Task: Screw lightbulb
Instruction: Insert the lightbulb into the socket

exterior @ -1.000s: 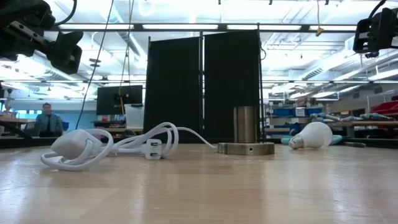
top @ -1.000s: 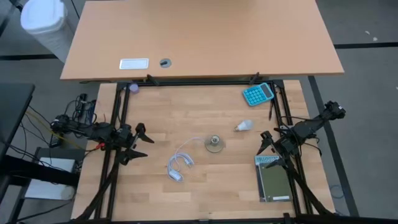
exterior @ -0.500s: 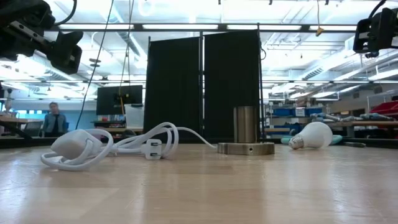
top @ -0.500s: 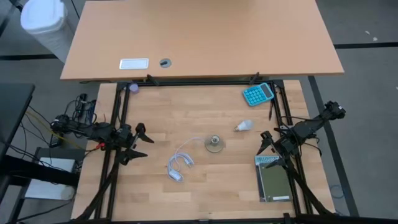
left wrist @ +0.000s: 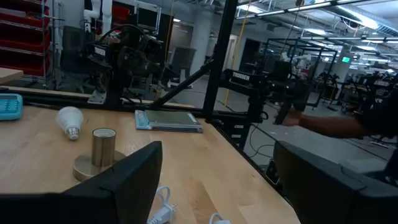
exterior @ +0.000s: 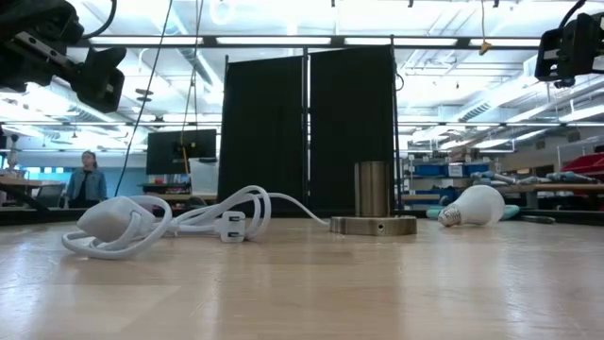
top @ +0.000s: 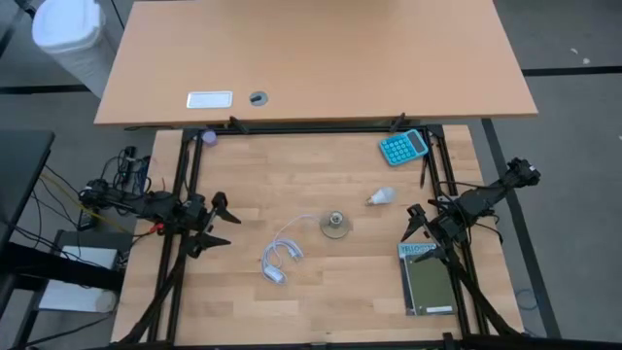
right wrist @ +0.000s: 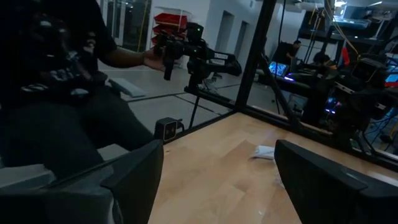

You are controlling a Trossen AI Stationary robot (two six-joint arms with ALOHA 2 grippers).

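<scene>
The lightbulb (top: 381, 197) lies on its side on the table (top: 321, 292), right of centre, untouched. Just left and nearer stands the grey socket disc (top: 335, 226); the coiled white cable (top: 281, 258) lies farther left. A teal calculator (top: 403, 147) sits beyond the bulb. The left gripper (top: 222, 222) and right gripper (top: 416, 223) wait at the table's sides, fingers spread wide, holding nothing. A dark notebook (top: 428, 282) lies near the right gripper.

Bare wood around lightbulb (top: 381, 197), socket (top: 335, 225) near, cable (top: 281, 257) beyond

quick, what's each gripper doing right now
left gripper: open, holding nothing, at the table's left edge
right gripper: open, holding nothing, at the table's right edge
</scene>
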